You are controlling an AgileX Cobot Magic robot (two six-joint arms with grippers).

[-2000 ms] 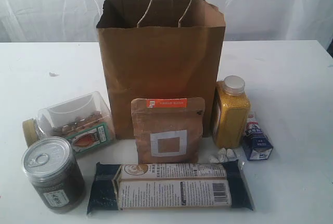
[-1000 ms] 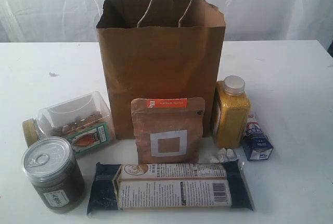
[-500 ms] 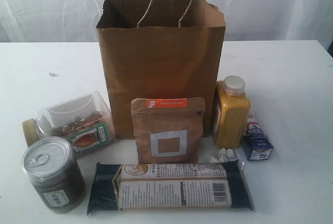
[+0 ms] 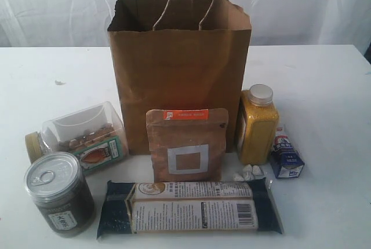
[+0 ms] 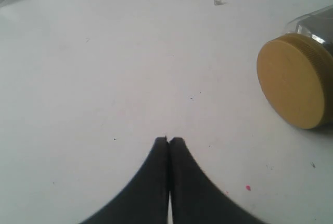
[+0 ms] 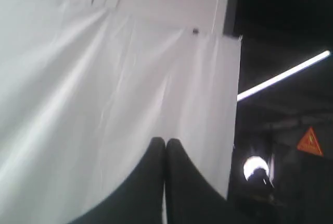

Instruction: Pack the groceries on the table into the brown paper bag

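Note:
The brown paper bag (image 4: 179,69) stands open and upright at the middle of the white table (image 4: 324,87). Groceries sit in front of it: a clear nut jar (image 4: 81,133) on its side, a silver-lidded dark jar (image 4: 58,194), a brown pouch with an orange label (image 4: 185,145), a long dark-blue packet (image 4: 188,207), a yellow white-capped bottle (image 4: 257,123) and a small blue-white carton (image 4: 286,153). Neither arm shows in the exterior view. My left gripper (image 5: 169,139) is shut and empty over bare table, apart from the nut jar's yellow lid (image 5: 294,81). My right gripper (image 6: 165,140) is shut and empty, facing a white curtain (image 6: 104,88).
Small white pieces (image 4: 248,172) lie between the bottle and the long packet. A white curtain (image 4: 301,6) hangs behind the table. A small scuff mark (image 4: 59,82) sits on the table's left side.

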